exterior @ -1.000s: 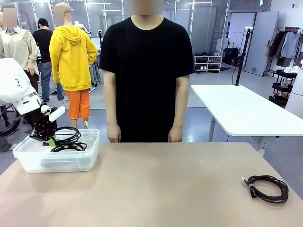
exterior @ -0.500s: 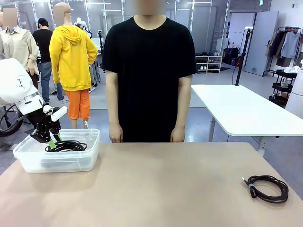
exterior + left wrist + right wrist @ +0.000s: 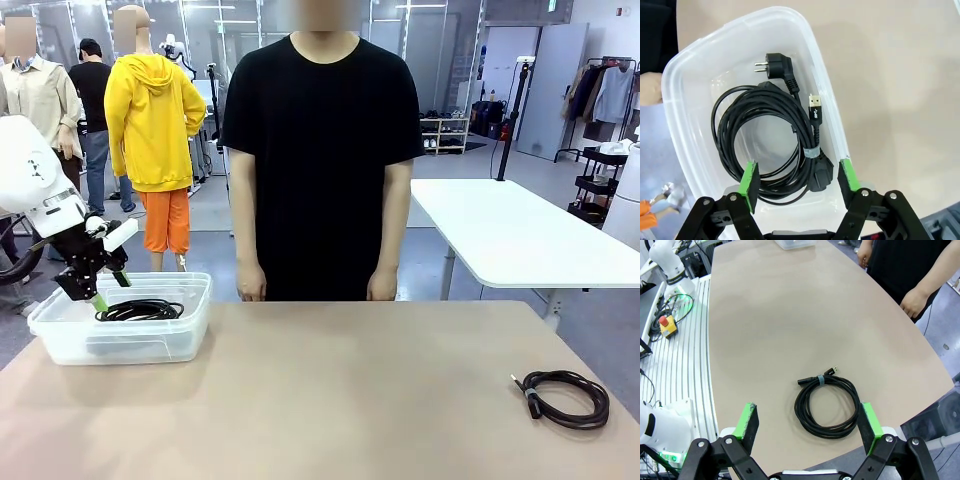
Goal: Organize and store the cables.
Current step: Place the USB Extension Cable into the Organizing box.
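Black coiled cables [image 3: 140, 310] lie inside a clear plastic bin [image 3: 130, 345] at the table's far left. My left gripper [image 3: 98, 296] hovers just above the bin's left end. In the left wrist view it [image 3: 798, 180] stands open, and the coils [image 3: 765, 135], with a power plug and a USB plug, rest on the bin [image 3: 826, 80] floor below it. Another coiled black cable [image 3: 565, 397] lies on the table at the near right. My right gripper [image 3: 809, 421] hangs open off to the side of that cable [image 3: 827, 406], holding nothing.
A person in a black shirt stands at the far edge with hands [image 3: 250, 290] hanging at the sides. A white table [image 3: 520, 230] stands behind on the right. The right wrist view shows a red stop button [image 3: 665, 325] beside the table.
My left gripper has opened and let the cable coil drop into the bin, then risen a little. The right-hand cable has not moved.
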Available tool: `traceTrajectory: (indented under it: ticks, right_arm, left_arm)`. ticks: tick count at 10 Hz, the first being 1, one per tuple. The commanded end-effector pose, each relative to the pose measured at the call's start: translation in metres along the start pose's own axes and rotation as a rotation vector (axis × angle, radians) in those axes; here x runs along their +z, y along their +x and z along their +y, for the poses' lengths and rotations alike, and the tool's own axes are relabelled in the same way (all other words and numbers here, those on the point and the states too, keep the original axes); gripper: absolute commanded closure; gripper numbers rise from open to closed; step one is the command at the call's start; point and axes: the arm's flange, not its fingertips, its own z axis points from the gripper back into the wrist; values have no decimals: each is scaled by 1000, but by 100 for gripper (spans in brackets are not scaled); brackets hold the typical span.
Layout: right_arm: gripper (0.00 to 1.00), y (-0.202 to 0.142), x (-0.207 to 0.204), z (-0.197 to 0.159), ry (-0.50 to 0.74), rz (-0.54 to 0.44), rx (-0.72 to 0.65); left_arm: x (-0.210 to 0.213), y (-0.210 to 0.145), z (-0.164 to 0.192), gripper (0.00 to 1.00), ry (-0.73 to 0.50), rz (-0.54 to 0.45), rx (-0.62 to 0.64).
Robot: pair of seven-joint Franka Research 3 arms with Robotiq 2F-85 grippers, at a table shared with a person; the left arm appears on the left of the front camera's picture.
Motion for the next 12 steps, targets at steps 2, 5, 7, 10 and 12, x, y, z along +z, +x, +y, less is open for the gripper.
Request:
traceTrajectory:
  ticks: [2,5,7,10,12]
  right_arm:
    - [0,2,-1,3,-1,-11,-3]
    - [0,2,-1,3,-1,-11,-3]
    - [0,2,-1,3,-1,-11,-3]
    - [0,2,-1,3,-1,-11,-3]
    - [0,2,-1,3,-1,-11,-3]
  left_arm:
    - [-3,1,5,21,-2,-1,-4]
    - [-3,1,5,21,-2,-1,-4]
    - [-3,1,5,21,-2,-1,-4]
    - [-3,1,5,21,-2,-1,-4]
    - [22,2,4,21,-20,27,79]
